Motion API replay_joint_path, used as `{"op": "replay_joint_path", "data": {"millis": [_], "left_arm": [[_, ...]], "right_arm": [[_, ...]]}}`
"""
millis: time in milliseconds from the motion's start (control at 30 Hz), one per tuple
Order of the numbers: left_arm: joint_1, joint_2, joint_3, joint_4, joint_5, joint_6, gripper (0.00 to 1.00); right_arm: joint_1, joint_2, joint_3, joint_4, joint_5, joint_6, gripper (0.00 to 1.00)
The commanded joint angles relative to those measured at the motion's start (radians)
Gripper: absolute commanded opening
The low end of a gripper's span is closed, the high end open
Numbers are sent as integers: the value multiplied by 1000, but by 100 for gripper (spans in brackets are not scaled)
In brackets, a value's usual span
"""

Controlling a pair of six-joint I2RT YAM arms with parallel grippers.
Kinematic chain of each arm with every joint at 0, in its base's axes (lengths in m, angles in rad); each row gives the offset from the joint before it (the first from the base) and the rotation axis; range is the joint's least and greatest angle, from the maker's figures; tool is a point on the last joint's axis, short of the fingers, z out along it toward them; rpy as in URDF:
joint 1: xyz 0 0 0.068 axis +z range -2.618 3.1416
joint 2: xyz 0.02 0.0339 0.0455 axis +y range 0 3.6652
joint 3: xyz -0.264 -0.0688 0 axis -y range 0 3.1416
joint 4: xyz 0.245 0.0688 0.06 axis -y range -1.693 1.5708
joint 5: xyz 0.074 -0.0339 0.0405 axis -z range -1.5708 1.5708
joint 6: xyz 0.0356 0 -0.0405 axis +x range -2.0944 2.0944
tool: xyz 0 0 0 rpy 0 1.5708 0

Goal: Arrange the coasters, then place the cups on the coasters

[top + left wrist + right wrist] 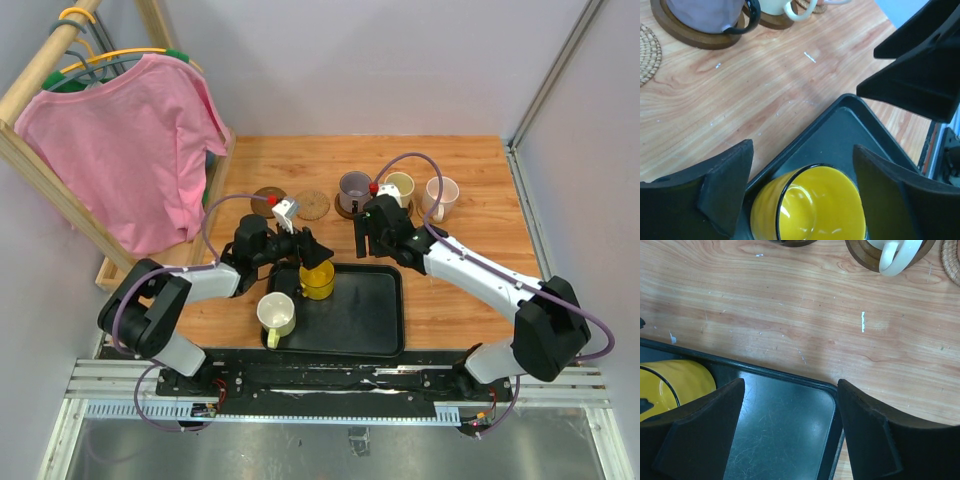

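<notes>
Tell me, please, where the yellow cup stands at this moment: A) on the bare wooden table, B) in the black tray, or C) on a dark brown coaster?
B: the yellow cup stands inside the black tray, close to one of its corners, not on any coaster.

Counter (460, 290): light wood-grain top, marked with small white flecks (863, 321) and fine scratches. Black tray (370, 310) lies flat at the near centre. In a row along the far side, left to right: dark brown coaster (266, 195), tan woven coaster (313, 205) just beside it, second dark brown coaster (343, 212), third dark brown coaster (857, 255), second woven coaster (952, 260). All five lie flat, apart from the tray.
</notes>
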State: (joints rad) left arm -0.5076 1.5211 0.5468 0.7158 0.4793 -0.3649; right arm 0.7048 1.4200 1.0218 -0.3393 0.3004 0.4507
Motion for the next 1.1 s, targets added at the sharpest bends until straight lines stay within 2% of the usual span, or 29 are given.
{"op": "replay_joint_path", "data": {"millis": [0, 133, 300, 433, 533, 767, 1067], "left_arm": [[-5, -50, 28, -26, 2, 39, 88], [-6, -158, 46, -191, -55, 118, 91], [-7, -297, 133, -517, -168, 232, 91], [-6, -329, 228, -807, -198, 263, 91], [-14, -331, 258, -943, -184, 270, 91], [-85, -356, 257, -1110, -212, 305, 91], [-150, -340, 251, -1150, -224, 298, 91]], "right_arm": [[21, -11, -19, 6, 34, -5, 76], [20, -35, -29, 7, 43, -16, 76], [20, -77, -60, 18, 53, -21, 76], [19, -121, -88, 34, 51, -27, 76], [19, -156, -105, 37, 60, -35, 77], [18, -231, -137, 42, 84, -45, 79], [18, -255, -153, 44, 81, -29, 80]]}}
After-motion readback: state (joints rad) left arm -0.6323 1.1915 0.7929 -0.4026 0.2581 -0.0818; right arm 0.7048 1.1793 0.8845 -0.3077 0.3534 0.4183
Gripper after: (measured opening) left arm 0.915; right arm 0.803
